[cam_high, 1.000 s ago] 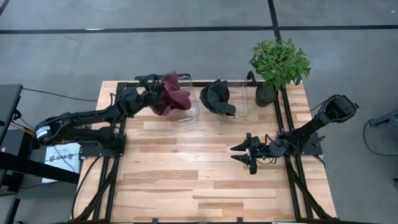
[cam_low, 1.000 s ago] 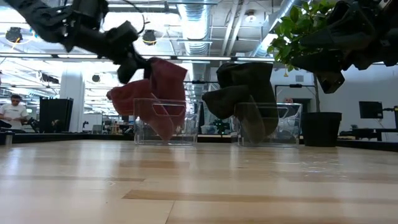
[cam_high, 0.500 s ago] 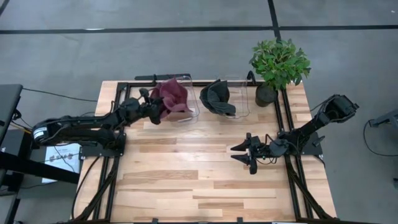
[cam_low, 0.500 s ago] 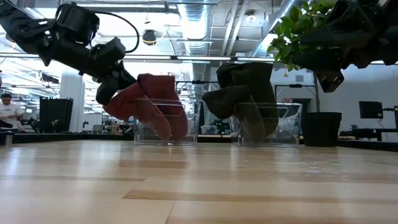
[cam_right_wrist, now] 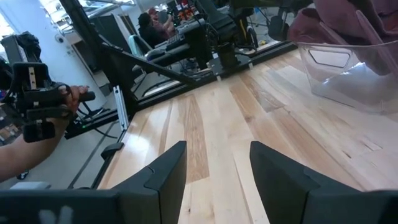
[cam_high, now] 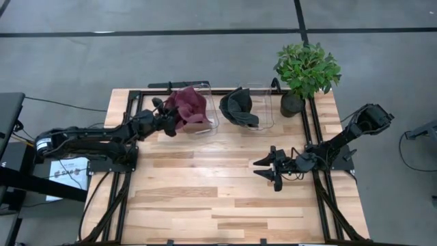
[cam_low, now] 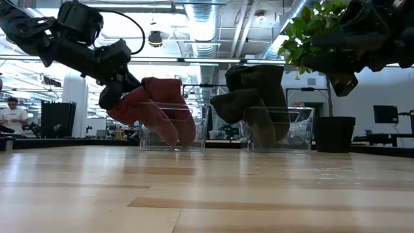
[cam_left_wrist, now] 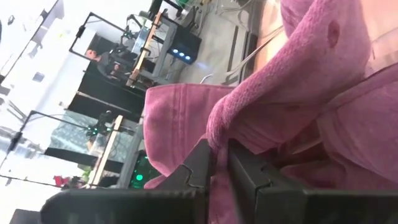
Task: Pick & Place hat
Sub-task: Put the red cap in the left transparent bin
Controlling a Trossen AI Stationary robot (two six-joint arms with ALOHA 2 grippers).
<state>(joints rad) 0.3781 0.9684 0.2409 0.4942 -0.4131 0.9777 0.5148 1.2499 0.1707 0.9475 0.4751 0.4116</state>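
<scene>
A maroon hat (cam_high: 188, 108) is draped over the left clear bin (cam_high: 207, 117) near the table's far edge; in the low view the maroon hat (cam_low: 158, 107) sags into that bin (cam_low: 187, 133). My left gripper (cam_high: 166, 123) is at the hat's left side, shut on it. A dark hat (cam_high: 237, 107) lies over the second clear bin (cam_high: 265, 109). My right gripper (cam_high: 268, 168) waits open over the table's right half, away from both hats. My left gripper (cam_left_wrist: 219, 168) pinches a fold of the maroon hat's cloth (cam_left_wrist: 217, 138) between its two fingers at the hat's left side. The fingers come from the table's left, slanting down. The rest of the hat rests on the bin and hangs slack.
A potted plant (cam_high: 305, 70) stands at the far right corner beside the bins. Black rails (cam_high: 313, 130) run along both sides of the table. Bare wood (cam_high: 205, 198) spreads over the near half. A person's hand holding a controller (cam_right_wrist: 37, 109) shows beyond the table.
My left gripper has moved down and toward the table's near edge, still shut on the maroon hat. The hat, held higher a second ago, has come down with it and settled over the left bin. In the last half second almost nothing has moved.
</scene>
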